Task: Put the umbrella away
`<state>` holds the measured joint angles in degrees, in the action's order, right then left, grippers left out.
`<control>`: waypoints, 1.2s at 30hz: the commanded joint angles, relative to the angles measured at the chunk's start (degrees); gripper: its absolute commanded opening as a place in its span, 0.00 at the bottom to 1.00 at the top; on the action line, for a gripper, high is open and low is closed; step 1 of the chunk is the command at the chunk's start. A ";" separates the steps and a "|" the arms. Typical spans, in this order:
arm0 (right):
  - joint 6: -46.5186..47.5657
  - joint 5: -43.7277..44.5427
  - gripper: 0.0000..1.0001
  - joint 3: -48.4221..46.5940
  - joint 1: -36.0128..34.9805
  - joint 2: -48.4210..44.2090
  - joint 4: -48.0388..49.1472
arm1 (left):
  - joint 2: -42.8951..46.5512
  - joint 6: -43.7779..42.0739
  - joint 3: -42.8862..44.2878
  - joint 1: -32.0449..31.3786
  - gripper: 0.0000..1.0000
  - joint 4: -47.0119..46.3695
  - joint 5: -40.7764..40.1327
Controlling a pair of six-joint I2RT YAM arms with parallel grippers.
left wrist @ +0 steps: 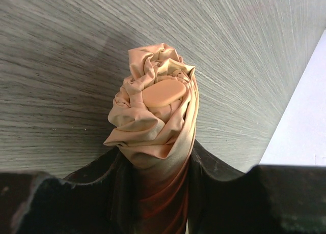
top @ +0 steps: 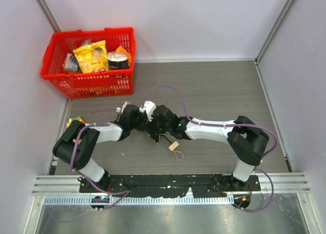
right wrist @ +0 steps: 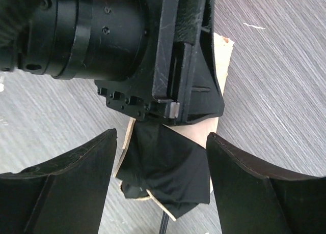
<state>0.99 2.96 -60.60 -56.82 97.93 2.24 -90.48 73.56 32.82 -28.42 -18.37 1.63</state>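
Observation:
The umbrella is folded, its pale tan canopy bunched into a roll with an oval tan cap at the tip. My left gripper is shut on this roll, holding it just above the grey table. From above, both grippers meet mid-table, the left gripper beside the right gripper. The cream handle and its loop cord stick out toward the near edge. My right gripper stands open, its fingers straddling the umbrella's black lining and tan edge without touching. The thin black shaft runs out below.
A red basket with a yellow snack packet and other goods stands at the back left. A small coloured object lies by the left wall. White walls close in the table on three sides.

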 commanded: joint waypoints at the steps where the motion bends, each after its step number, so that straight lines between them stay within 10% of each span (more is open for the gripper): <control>1: 4.81 6.61 0.75 -0.57 -2.24 2.35 5.76 | 0.65 1.85 2.16 -0.05 0.00 5.71 1.71; 11: -7.57 10.13 0.60 3.29 -0.49 -2.57 3.04 | 1.00 1.23 2.16 -0.05 0.00 7.39 0.57; 36: -23.23 0.74 0.67 8.57 3.47 -15.14 -0.92 | 3.03 5.62 6.03 -0.05 0.00 11.16 0.57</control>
<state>-19.07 6.22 -51.70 -53.25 85.58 0.56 -88.38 76.53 36.07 -28.42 -6.87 1.32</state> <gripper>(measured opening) 0.669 0.395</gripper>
